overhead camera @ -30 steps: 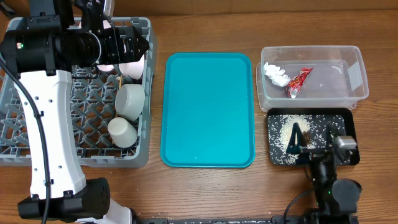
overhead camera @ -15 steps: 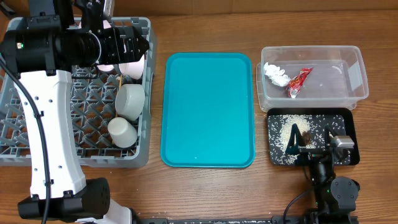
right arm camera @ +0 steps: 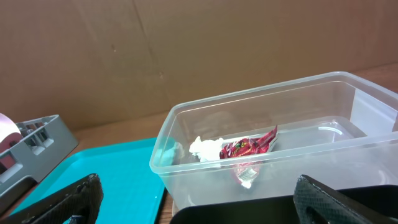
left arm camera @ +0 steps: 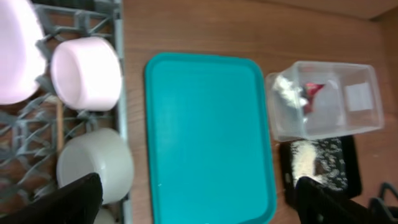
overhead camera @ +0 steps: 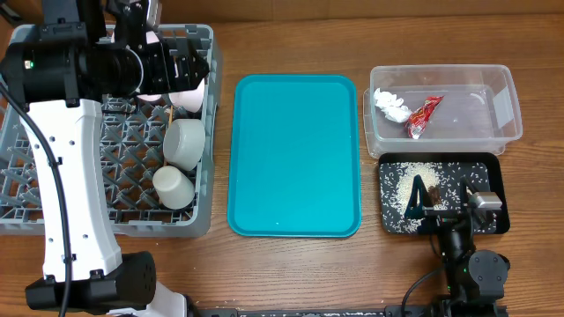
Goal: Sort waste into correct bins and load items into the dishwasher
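Right arm stayed almost still over the shallow black rectangular tray [overhead camera: 490, 176]; left arm barely moved. Left gripper [left arm camera: 199, 200] hangs over the large square grey plastic dish rack [overhead camera: 106, 231], jaws spread wide and holding nothing. Right gripper [right arm camera: 202, 199] is also wide apart and empty.

The rack sits at 9 o'clock of the big teal tray [overhead camera: 295, 154]. It holds a pale pink bowl [left arm camera: 86, 73], a white bowl [overhead camera: 185, 143], a small white cup [overhead camera: 173, 186], a pale pink plate [left arm camera: 15, 62] and a thin wooden chopstick [left arm camera: 60, 124].

The clear rectangular plastic tub [overhead camera: 507, 106] at 2 o'clock contains the crinkled red wrapper [overhead camera: 424, 115] and crumpled white tissue [overhead camera: 389, 104]. The black tray at 4 o'clock carries loose white rice grains [overhead camera: 404, 187] and a small brown scrap [overhead camera: 434, 190].
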`<state>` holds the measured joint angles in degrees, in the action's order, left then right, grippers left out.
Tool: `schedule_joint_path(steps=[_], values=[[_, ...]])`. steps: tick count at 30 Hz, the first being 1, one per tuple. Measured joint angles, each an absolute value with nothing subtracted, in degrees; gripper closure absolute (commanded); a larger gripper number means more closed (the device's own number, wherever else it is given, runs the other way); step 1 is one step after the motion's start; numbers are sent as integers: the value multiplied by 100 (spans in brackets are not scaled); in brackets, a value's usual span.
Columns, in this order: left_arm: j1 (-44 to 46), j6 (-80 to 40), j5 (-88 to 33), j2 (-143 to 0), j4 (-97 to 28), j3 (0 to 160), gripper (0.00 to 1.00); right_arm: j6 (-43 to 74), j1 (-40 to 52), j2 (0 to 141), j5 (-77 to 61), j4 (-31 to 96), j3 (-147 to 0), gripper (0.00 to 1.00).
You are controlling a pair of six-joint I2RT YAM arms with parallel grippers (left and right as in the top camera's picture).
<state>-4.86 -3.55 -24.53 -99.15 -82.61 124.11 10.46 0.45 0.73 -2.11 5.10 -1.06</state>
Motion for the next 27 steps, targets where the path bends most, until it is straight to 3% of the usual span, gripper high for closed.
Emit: schedule_joint_path(steps=[5, 11, 19, 27], values=[[-486, -93, -1988, -9793, -7920, 12272, 0, 1046, 47, 73, -211, 510, -106, 0], [-486, 637, -2023, -8656, -6490, 10925, 0, 1046, 45, 73, -209, 508, -106, 0], [-502, 974, -1959, -5706, -3776, 7424, 0, 1046, 45, 73, -209, 510, -106, 0], [-502, 1308, -1911, -3304, -2088, 4331, 0, 1046, 40, 71, -209, 508, -106, 0]])
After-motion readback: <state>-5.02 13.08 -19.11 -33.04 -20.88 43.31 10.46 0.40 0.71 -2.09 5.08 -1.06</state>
